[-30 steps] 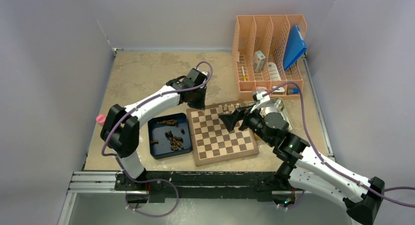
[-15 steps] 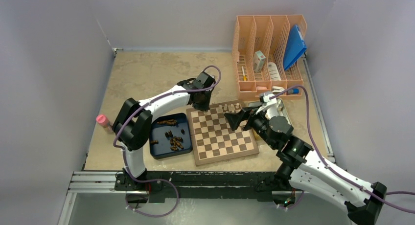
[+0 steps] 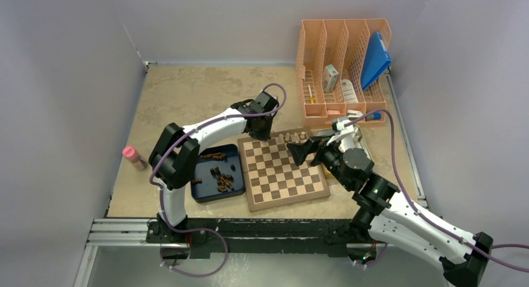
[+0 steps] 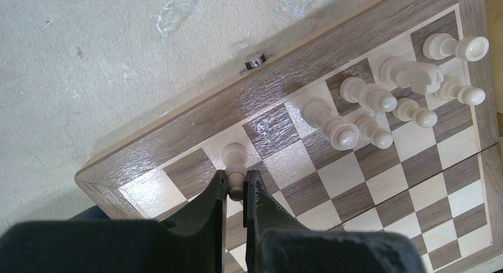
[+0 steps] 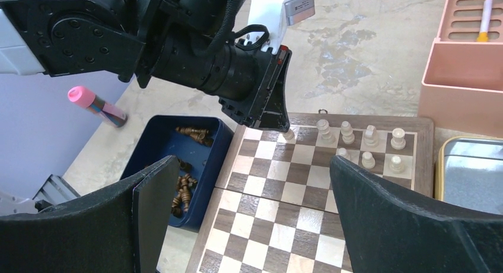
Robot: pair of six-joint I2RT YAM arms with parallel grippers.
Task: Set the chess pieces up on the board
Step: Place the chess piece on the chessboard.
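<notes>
Left gripper is clamped on the top of a pale piece, held upright over a cream square in the far row of the board, near its far-left corner. Can't tell if the base touches the square. Seven more pale men stand bunched in the two far rows toward the far-right corner, apart from the held one. Right gripper hangs above the right half of the board with jaws spread wide and nothing between them. Dark men lie loose in the blue tray, which sits just beside the board's left edge. The board lies flat on the table, in front of both arm bases.
</notes>
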